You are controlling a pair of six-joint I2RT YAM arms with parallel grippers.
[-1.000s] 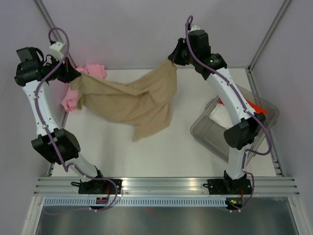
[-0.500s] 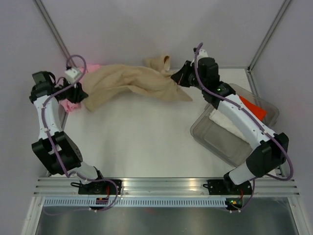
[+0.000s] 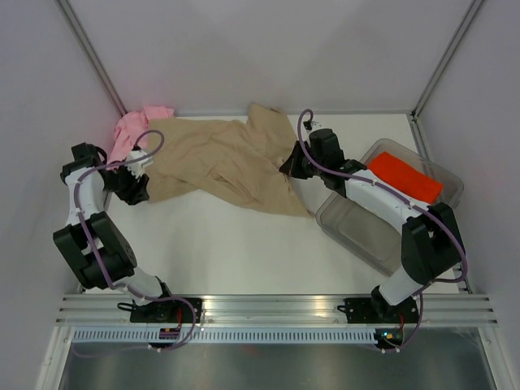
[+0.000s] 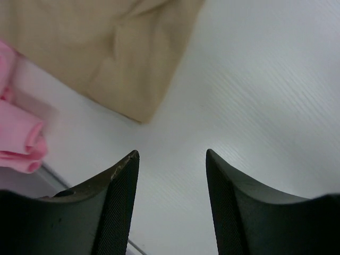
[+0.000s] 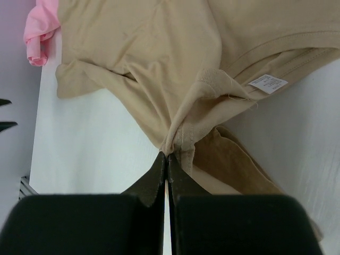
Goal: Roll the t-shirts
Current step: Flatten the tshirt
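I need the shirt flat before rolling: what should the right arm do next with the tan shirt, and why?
Probably open the right gripper and let go. It is shut on a bunched pinch of the tan t-shirt, which lies wrinkled on the table, while the left gripper is open and empty near the shirt's corner; pulling one-handed would likely just drag it.
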